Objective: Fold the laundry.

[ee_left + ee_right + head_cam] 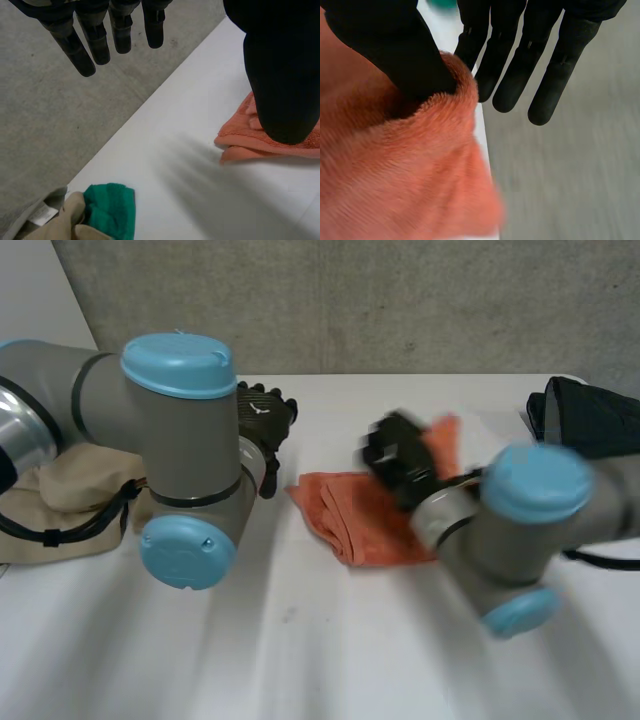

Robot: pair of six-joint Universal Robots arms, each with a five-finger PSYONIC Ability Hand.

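Head view: orange towel (360,515), middle of table (300,640) (bunched).
Left hand (262,418): fingers straight, empty, near far edge.
Right hand (400,460): pinches orange towel's edge.

Orange towel (360,525); green cloth (112,210); beige garment (70,490); black bag (590,415), possibly; white table (300,640).

The small label (41,214) on the grey cloth (70,216) is unreadable.
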